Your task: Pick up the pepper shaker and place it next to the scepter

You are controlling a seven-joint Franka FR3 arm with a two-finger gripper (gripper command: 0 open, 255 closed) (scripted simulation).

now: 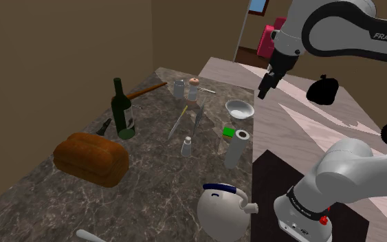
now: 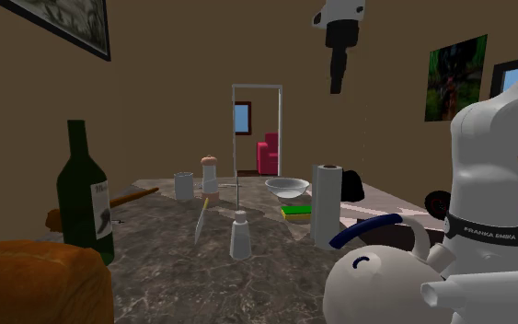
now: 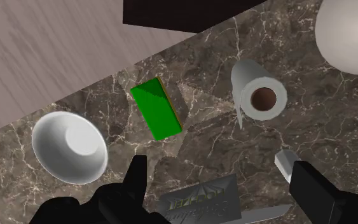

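Observation:
A small grey pepper shaker (image 1: 186,146) (image 2: 240,235) stands upright mid-counter on the dark marble top. In the wrist view its top (image 3: 286,159) peeks out beside my right finger. A long, brown scepter (image 1: 178,121) (image 2: 201,219) lies flat behind the wine bottle. My black gripper (image 1: 264,87) (image 2: 338,77) (image 3: 219,175) hangs high above the counter's near-stand side, over the bowl and sponge. It is open, with nothing between its fingers.
A white bowl (image 1: 239,108) (image 3: 68,146), green sponge (image 1: 229,132) (image 3: 157,108) and upright paper-towel roll (image 1: 236,148) (image 3: 259,95) sit below the gripper. A dark bottle (image 1: 122,110), bread loaf (image 1: 91,159), white kettle (image 1: 223,210) and knife (image 1: 197,118) crowd the counter. A brown-topped shaker (image 1: 193,89) stands at the back.

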